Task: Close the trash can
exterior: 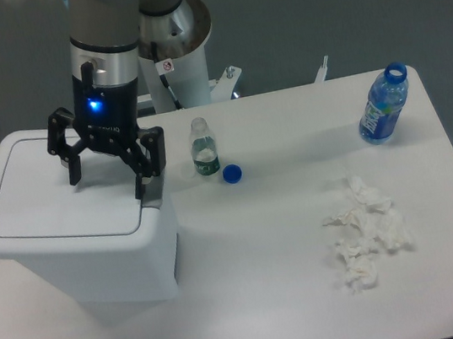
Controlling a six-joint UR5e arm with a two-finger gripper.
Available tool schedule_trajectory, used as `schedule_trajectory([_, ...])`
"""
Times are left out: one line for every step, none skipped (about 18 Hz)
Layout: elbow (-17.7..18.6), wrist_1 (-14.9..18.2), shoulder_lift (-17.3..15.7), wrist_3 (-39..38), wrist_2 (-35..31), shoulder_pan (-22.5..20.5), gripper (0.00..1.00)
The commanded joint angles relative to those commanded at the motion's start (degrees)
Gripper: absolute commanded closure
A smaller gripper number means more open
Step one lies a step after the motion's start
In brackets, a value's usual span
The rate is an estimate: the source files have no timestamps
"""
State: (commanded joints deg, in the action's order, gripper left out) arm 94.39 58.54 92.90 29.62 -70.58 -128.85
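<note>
The trash can (95, 257) is a large white plastic bin standing at the left of the table. Its flat white lid (51, 196) lies down flat on top, and a grey latch tab (155, 199) shows at the lid's right edge. My gripper (108, 185) hangs just above the right part of the lid, pointing down. Its two black fingers are spread apart with nothing between them. One fingertip (75, 175) is over the lid, the other (139, 188) is close to the latch tab.
A small clear bottle (202, 147) stands right of the bin with a blue cap (231, 173) beside it. A blue-labelled bottle (384, 105) stands at the far right. Crumpled white tissues (366, 234) lie at the right front. The robot's base (179, 49) is behind the table.
</note>
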Motion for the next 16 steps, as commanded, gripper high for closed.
schedule_trajectory([0.09,0.0,0.0,0.0,0.0,0.0,0.0])
schedule_trajectory([0.26,0.0,0.0,0.0,0.0,0.0,0.0])
schedule_trajectory([0.35,0.0,0.0,0.0,0.0,0.0,0.0])
schedule_trajectory([0.44,0.0,0.0,0.0,0.0,0.0,0.0])
schedule_trajectory([0.53,0.0,0.0,0.0,0.0,0.09,0.0])
schedule_trajectory([0.53,0.0,0.0,0.0,0.09,0.09,0.0])
schedule_trajectory([0.53,0.0,-0.09,0.0,0.09,0.0,0.0])
schedule_trajectory([0.53,0.0,-0.09,0.0,0.09,0.0,0.0])
schedule_trajectory([0.53,0.0,-0.09,0.0,0.09,0.09,0.0])
schedule_trajectory([0.53,-0.09,-0.09,0.0,0.09,0.09,0.0])
schedule_trajectory([0.53,-0.09,-0.09,0.0,0.09,0.0,0.0])
schedule_trajectory([0.44,-0.17,-0.17,0.09,0.17,0.0,0.0])
schedule_trajectory([0.18,-0.18,-0.17,0.0,0.17,0.0,0.0])
schedule_trajectory([-0.08,-0.09,-0.17,0.0,0.17,-0.09,0.0])
schedule_trajectory([-0.17,0.0,-0.17,0.0,0.17,-0.09,0.0])
schedule_trajectory([-0.61,0.17,-0.26,0.0,0.35,-0.17,0.0])
